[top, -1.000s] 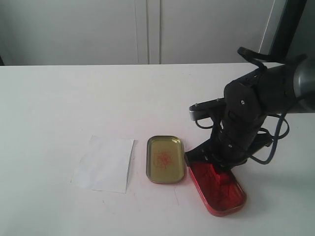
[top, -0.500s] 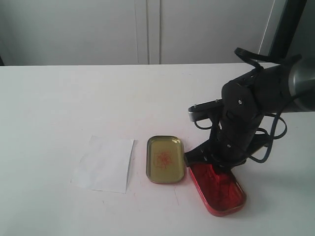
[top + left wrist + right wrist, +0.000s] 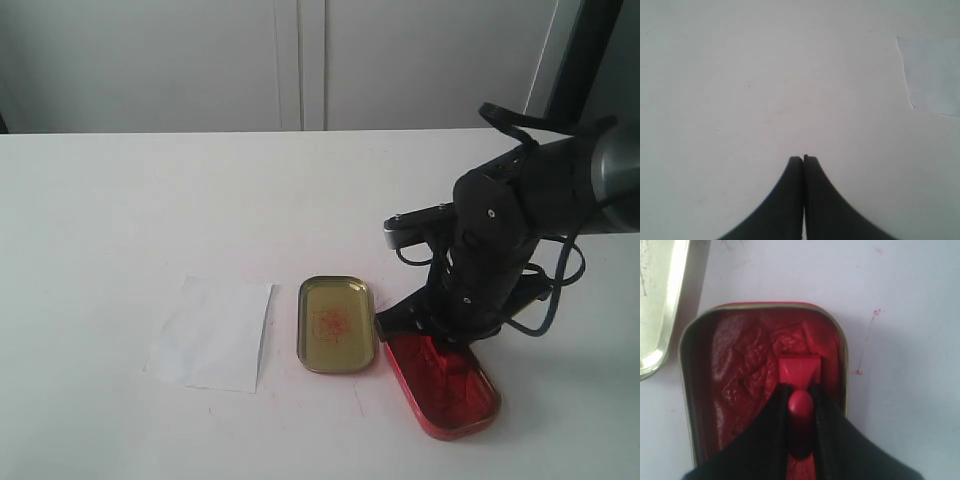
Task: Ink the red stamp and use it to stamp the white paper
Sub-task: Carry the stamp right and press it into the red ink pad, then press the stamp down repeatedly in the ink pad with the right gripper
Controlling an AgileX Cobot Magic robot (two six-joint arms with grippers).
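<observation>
My right gripper [image 3: 800, 390] is shut on the knob of the red stamp [image 3: 799, 371], whose flat base sits down in the red ink pad. The pad fills the oblong red tin [image 3: 745, 370], seen also in the exterior view as the red tin [image 3: 450, 385], with the right gripper [image 3: 437, 332] low over its far end; the stamp is hidden there. The white paper [image 3: 212, 332] lies flat to the left, and its corner shows as white paper [image 3: 935, 75] in the left wrist view. My left gripper [image 3: 803, 159] is shut and empty above bare table.
A gold-coloured oblong tin [image 3: 336, 323] with red smudges lies between the paper and the red tin; its edge shows as the gold tin [image 3: 657, 305]. Small red ink marks [image 3: 860, 371] dot the white table [image 3: 150, 220] beside the red tin.
The right arm has shifted slightly over the red tin, staying low on the ink pad. Paper and both tins have not moved.
</observation>
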